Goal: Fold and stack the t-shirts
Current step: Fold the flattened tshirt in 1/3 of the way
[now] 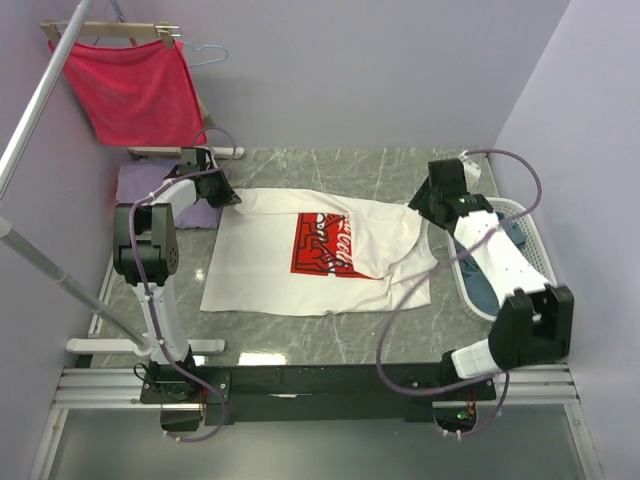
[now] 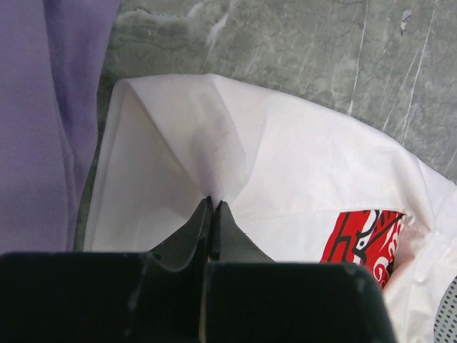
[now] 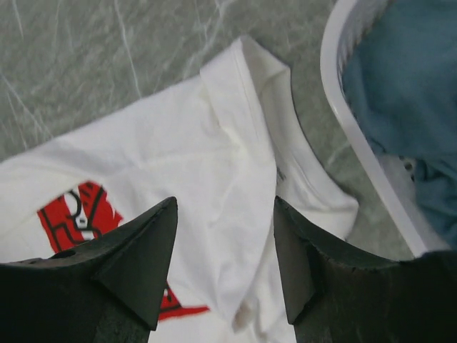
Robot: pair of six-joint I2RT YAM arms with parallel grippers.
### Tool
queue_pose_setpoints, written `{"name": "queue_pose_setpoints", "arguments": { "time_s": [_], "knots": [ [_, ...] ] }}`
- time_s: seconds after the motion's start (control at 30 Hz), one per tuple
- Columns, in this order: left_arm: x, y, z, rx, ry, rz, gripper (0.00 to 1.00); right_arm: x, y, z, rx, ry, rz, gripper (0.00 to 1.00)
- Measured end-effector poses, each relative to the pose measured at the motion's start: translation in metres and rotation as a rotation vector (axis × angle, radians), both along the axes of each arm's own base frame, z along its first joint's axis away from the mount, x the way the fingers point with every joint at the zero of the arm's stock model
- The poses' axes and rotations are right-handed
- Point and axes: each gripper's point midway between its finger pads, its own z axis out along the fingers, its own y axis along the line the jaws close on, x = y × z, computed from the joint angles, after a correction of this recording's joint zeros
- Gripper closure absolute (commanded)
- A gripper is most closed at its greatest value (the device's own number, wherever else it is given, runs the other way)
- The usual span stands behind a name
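Observation:
The white t-shirt with a red square print lies spread across the middle of the table. My left gripper is shut on its far left corner. In the left wrist view the cloth tents up into the pinched fingertips of that gripper. My right gripper stands open just above the shirt's crumpled right end, with nothing between its fingers. The lavender t-shirt lies folded at the far left. The grey-blue t-shirt sits in the basket.
A white slotted laundry basket stands at the right edge, its rim close to my right gripper. A red cloth hangs on a hanger at the back left. A rack's poles cross the left side.

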Motion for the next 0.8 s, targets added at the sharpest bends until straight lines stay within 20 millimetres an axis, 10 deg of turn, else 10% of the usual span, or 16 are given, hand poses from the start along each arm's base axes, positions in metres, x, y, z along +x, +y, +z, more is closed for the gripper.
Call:
{"name": "queue_pose_setpoints", "arguments": {
  "time_s": [0.33, 0.67, 0.8],
  "knots": [
    [-0.001, -0.002, 0.001, -0.011, -0.001, -0.010, 0.99, 0.066, -0.015, -0.102, 0.061, 0.207, 0.013, 0.44],
    [-0.001, -0.002, 0.001, -0.009, -0.002, -0.012, 0.99, 0.101, -0.024, -0.112, 0.046, 0.206, 0.009, 0.47],
    [-0.001, -0.002, 0.000, -0.010, 0.001, -0.013, 0.99, 0.106, -0.031, -0.123, 0.033, 0.226, 0.003, 0.69]
  ]
}}
